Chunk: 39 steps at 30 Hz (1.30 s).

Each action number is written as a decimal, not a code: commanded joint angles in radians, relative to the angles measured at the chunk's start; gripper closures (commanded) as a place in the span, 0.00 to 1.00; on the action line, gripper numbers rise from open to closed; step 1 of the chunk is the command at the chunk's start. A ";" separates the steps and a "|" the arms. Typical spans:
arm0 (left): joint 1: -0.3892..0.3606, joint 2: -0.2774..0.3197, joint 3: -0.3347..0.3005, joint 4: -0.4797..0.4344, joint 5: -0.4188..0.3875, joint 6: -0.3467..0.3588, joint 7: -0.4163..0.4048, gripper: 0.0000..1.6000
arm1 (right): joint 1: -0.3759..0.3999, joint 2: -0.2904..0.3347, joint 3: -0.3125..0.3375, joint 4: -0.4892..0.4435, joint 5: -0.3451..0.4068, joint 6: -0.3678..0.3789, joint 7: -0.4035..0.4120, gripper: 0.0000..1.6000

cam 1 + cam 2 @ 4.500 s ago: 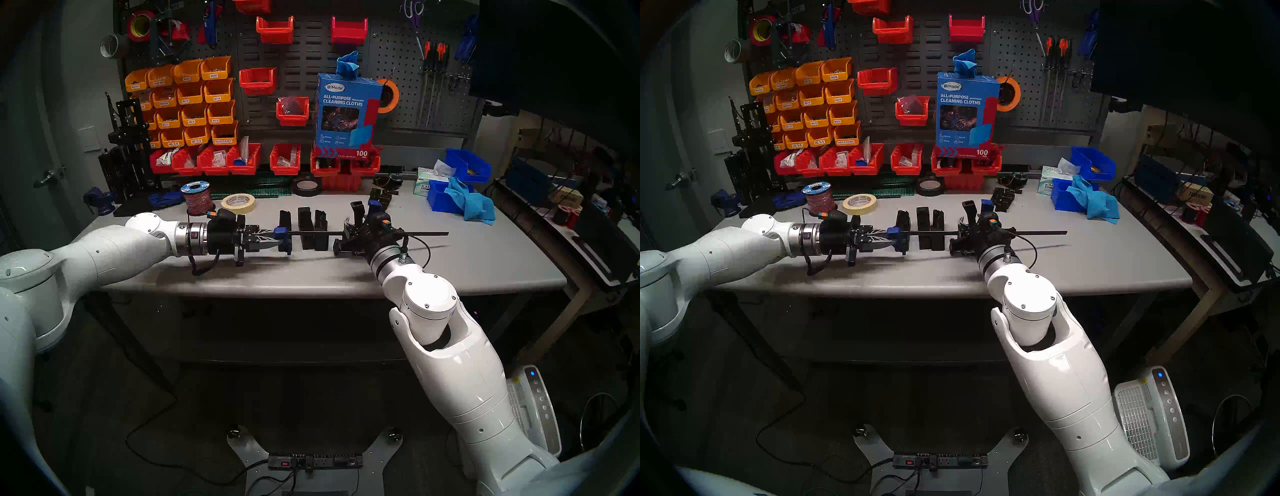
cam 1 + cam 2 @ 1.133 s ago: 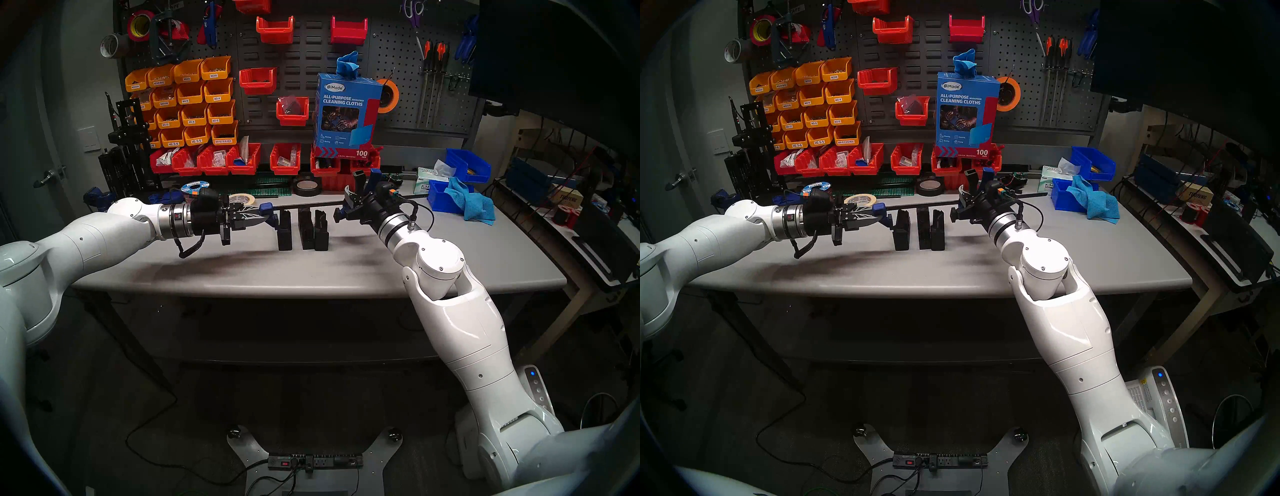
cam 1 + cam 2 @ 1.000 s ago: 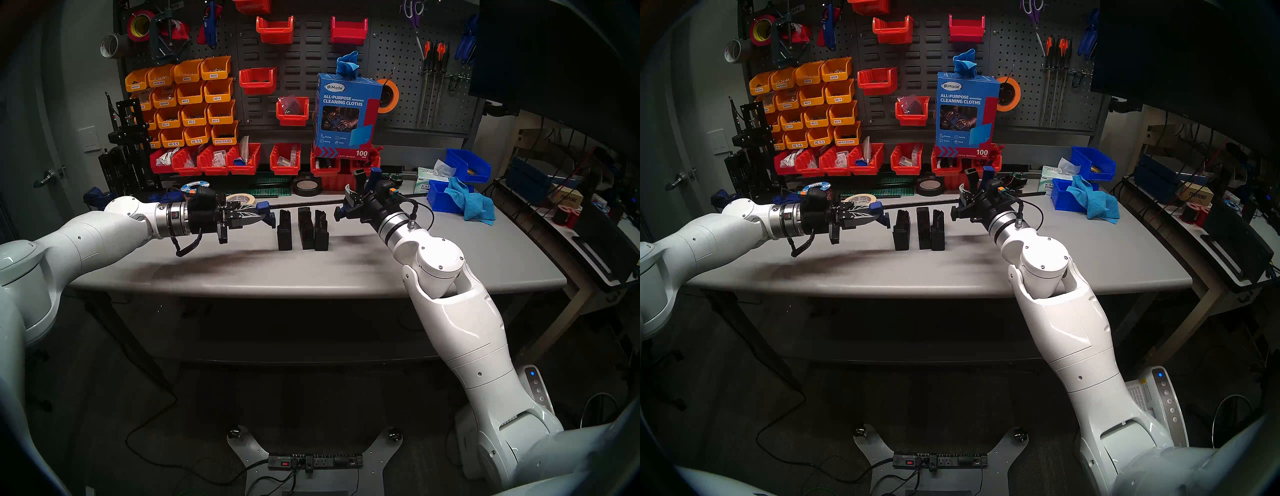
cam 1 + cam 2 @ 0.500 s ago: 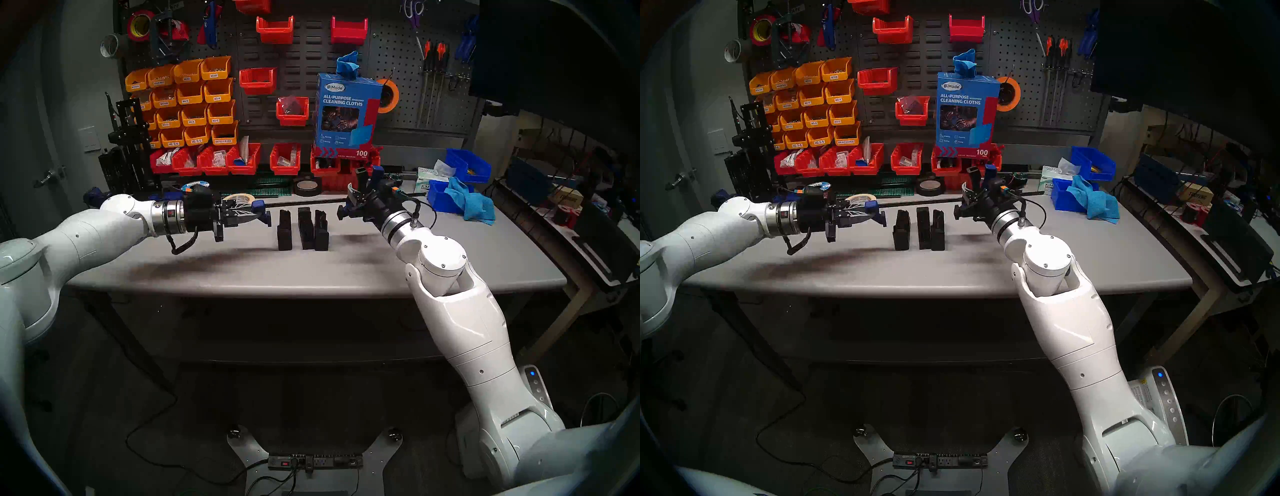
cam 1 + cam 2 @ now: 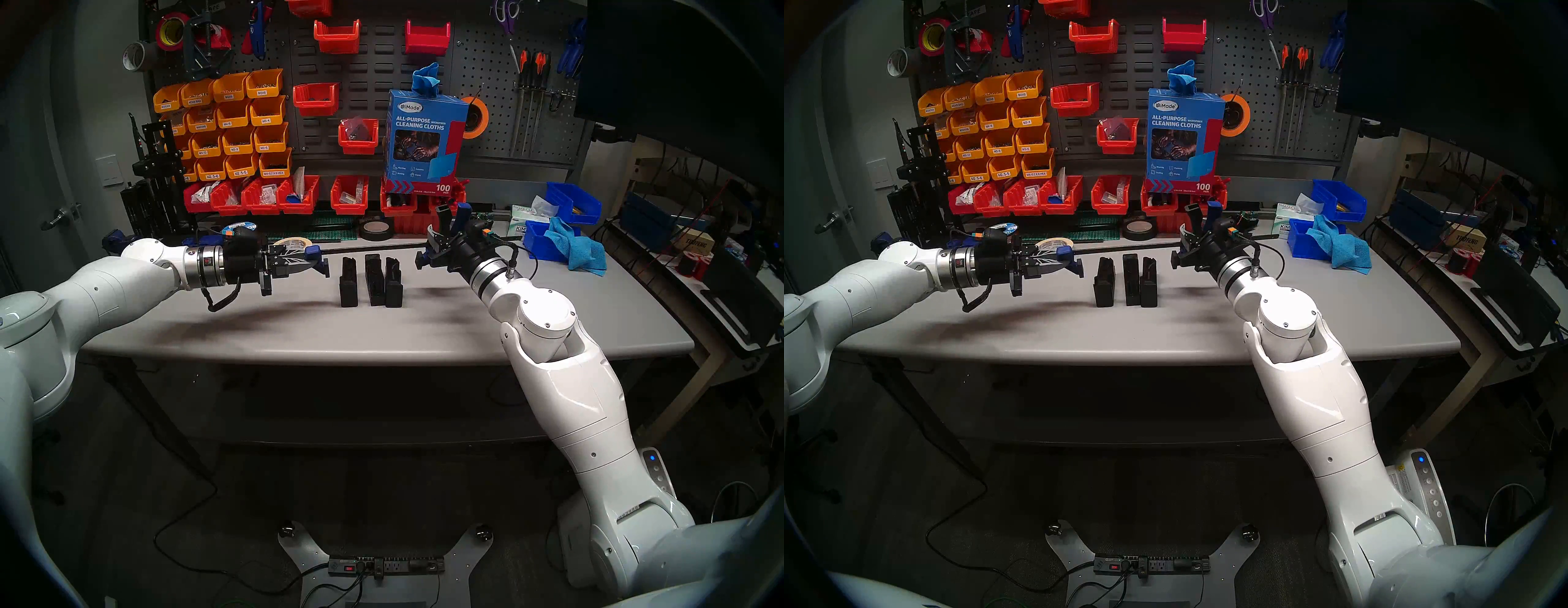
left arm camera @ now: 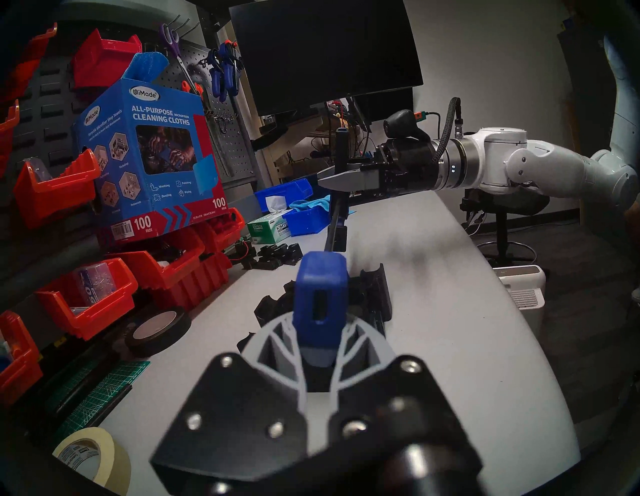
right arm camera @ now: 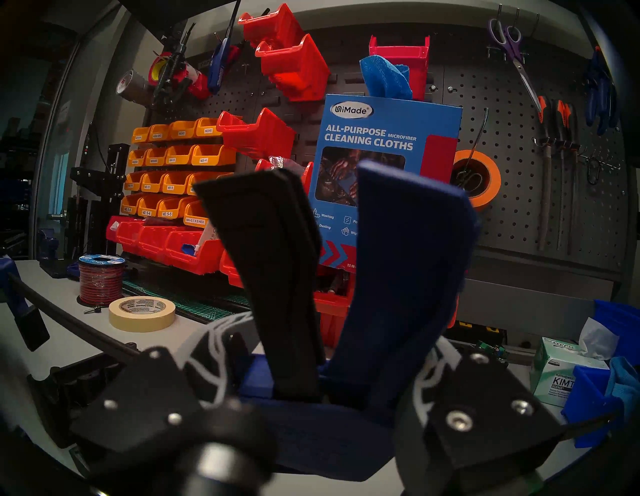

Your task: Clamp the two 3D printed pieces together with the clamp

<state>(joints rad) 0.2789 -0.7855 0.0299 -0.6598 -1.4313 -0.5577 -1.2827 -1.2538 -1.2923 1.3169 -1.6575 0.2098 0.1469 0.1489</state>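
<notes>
Overhead, both grippers grip the clamp (image 5: 373, 249) above a grey workbench (image 5: 382, 335) fronting a bin-hung pegboard (image 5: 479, 63).

White arms (image 5: 577, 395), blk wrists, coiled cables.

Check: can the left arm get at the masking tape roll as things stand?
Probably not: the left gripper is shut on the clamp, so it has no free jaws, though the masking tape roll sits unobstructed just behind it.

clamp (image 5: 373, 249) held above table (image 5: 382, 335), over three upright pieces (image 5: 370, 281), tape roll (image 5: 294, 245) behind
</notes>
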 commanded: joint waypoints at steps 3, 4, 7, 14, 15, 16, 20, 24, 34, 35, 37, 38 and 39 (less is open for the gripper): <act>-0.013 -0.040 0.005 0.057 -0.001 0.008 -0.100 1.00 | 0.011 -0.001 0.005 -0.043 0.010 0.006 0.005 1.00; -0.009 -0.052 0.005 0.076 -0.002 0.009 -0.108 1.00 | 0.012 -0.002 0.004 -0.043 0.011 0.005 0.005 1.00; -0.009 -0.063 0.013 0.088 0.006 0.011 -0.097 1.00 | 0.015 -0.003 0.001 -0.043 0.011 0.008 0.005 1.00; 0.001 -0.103 0.015 0.153 0.001 0.011 -0.119 1.00 | 0.016 -0.003 0.000 -0.042 0.015 0.013 0.008 1.00; 0.002 -0.108 0.015 0.162 0.000 0.011 -0.123 1.00 | 0.016 -0.003 -0.001 -0.042 0.015 0.015 0.008 1.00; 0.002 -0.108 0.018 0.159 0.003 0.011 -0.113 1.00 | 0.016 -0.003 -0.001 -0.042 0.015 0.016 0.008 1.00; 0.006 -0.125 0.017 0.188 -0.002 0.011 -0.130 1.00 | 0.017 -0.004 -0.001 -0.039 0.016 0.019 0.010 1.00; 0.005 -0.121 0.027 0.174 0.007 0.012 -0.097 1.00 | 0.021 -0.006 -0.002 -0.037 0.016 0.024 0.012 1.00; 0.001 -0.145 0.031 0.212 0.008 0.019 -0.117 1.00 | 0.040 -0.015 -0.006 -0.014 0.019 0.037 0.023 1.00; 0.001 -0.147 0.031 0.215 0.008 0.020 -0.119 1.00 | 0.041 -0.016 -0.006 -0.013 0.019 0.038 0.024 1.00; 0.001 -0.156 0.029 0.229 0.005 0.022 -0.136 1.00 | 0.043 -0.017 -0.007 -0.010 0.020 0.040 0.026 1.00; 0.000 -0.155 0.031 0.225 0.007 0.022 -0.128 1.00 | 0.043 -0.017 -0.007 -0.008 0.020 0.040 0.027 1.00; 0.000 -0.155 0.031 0.225 0.007 0.022 -0.126 1.00 | 0.044 -0.017 -0.007 -0.007 0.021 0.040 0.028 1.00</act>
<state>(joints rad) 0.2989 -0.9217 0.0618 -0.4393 -1.4244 -0.5350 -1.3033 -1.2487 -1.2977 1.3143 -1.6411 0.2278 0.1913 0.1695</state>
